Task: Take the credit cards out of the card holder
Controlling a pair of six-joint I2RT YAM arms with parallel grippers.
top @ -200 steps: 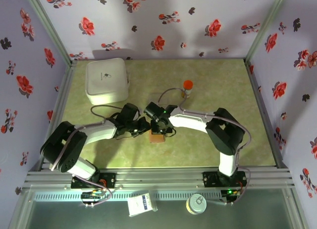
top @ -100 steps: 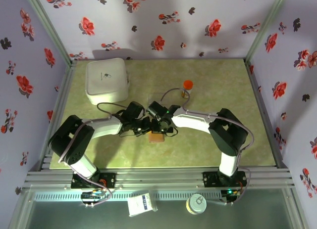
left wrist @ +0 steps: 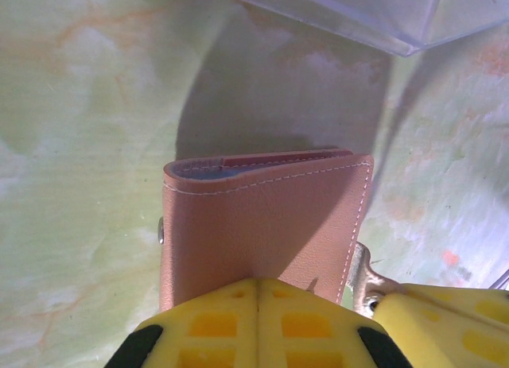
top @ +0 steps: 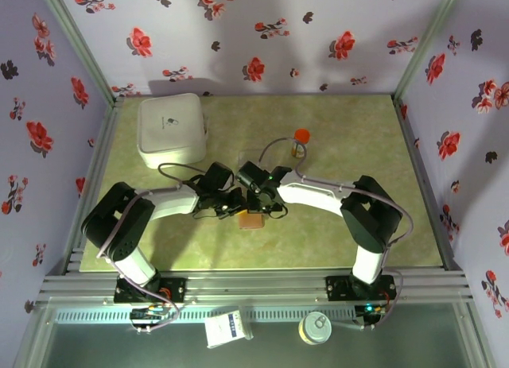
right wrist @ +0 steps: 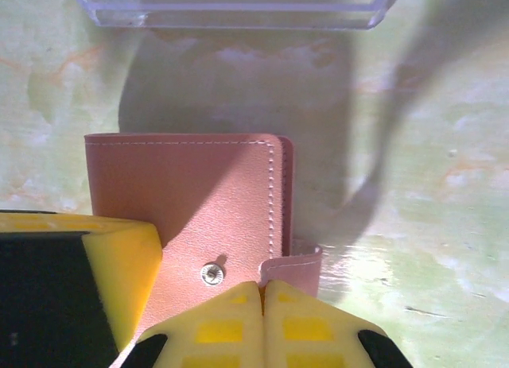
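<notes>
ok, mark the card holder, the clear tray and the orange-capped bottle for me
card holder (right wrist: 183, 189): right wrist view, on its pink outer cover.
clear tray (right wrist: 231, 10): right wrist view, on its near wall.
orange-capped bottle (top: 301, 136): top external view, on its cap.

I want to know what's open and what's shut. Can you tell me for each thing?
card holder: folded shut, lying flat, snap strap undone.
left gripper: shut, tips at the card holder's edge.
right gripper: shut, tips by the snap strap.
white box: lid closed.
orange-capped bottle: upright, cap on.
</notes>
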